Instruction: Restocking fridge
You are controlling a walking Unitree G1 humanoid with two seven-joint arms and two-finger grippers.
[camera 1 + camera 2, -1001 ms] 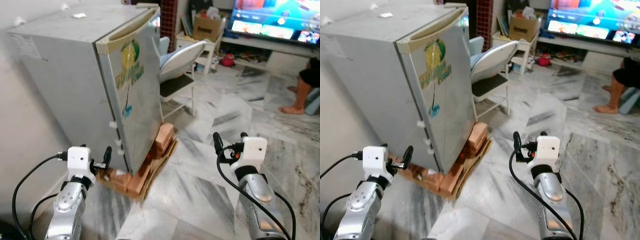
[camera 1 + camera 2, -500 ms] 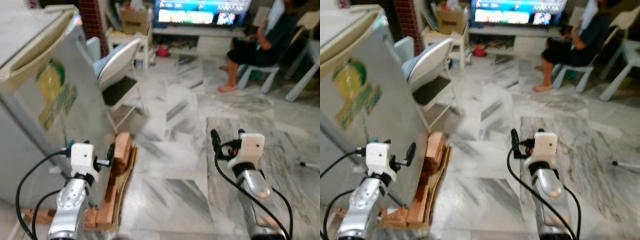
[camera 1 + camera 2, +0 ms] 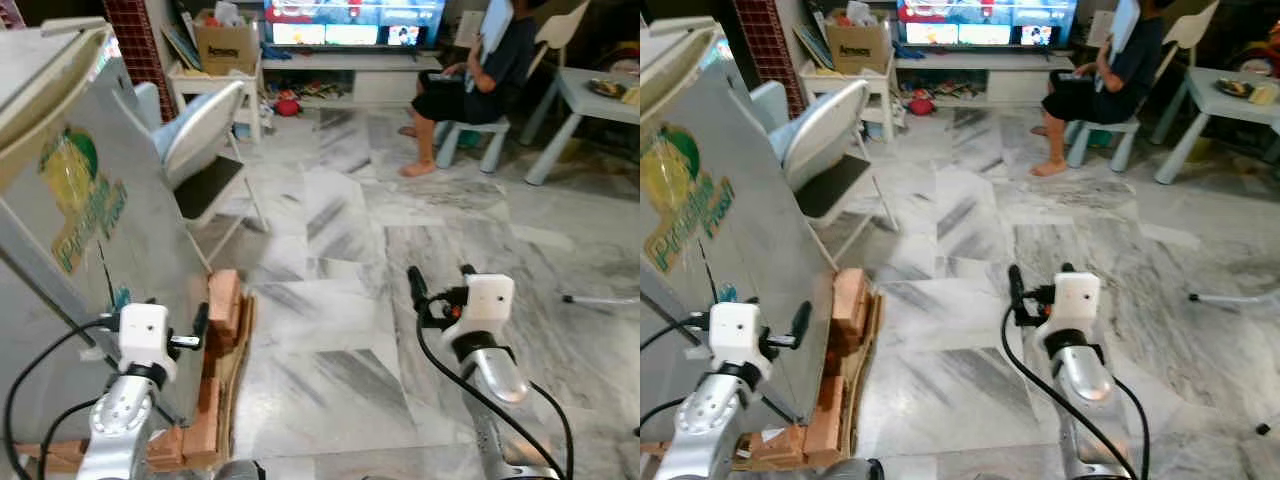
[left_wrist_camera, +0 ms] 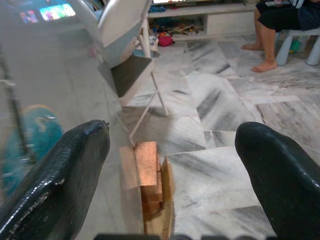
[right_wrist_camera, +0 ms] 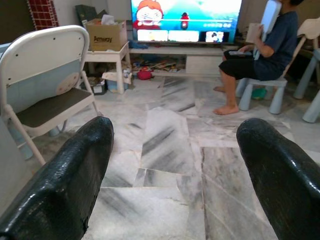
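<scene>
The small silver fridge (image 3: 70, 220) with a green logo stands at the left, its door shut, raised on bricks (image 3: 222, 300) and cardboard. My left gripper (image 3: 155, 320) is held low, right beside the door's lower corner, open and holding nothing. The left wrist view looks along the door (image 4: 45, 100) to the bricks (image 4: 147, 165), with both fingers wide apart. My right gripper (image 3: 440, 280) hovers open over the marble floor, about half a metre right of the fridge, and its fingers (image 5: 65, 185) frame bare floor.
A white folding chair (image 3: 205, 140) stands just beyond the fridge. Further back are a TV (image 3: 350, 10), a low shelf with a cardboard box (image 3: 225, 45), a person seated on a stool (image 3: 480, 70) and a white table (image 3: 590, 95). Marble floor (image 3: 340, 300) lies ahead.
The camera has swung right: the fridge slid to the view's left edge, and the seated person and table came into view. Both grippers keep the same open pose.
</scene>
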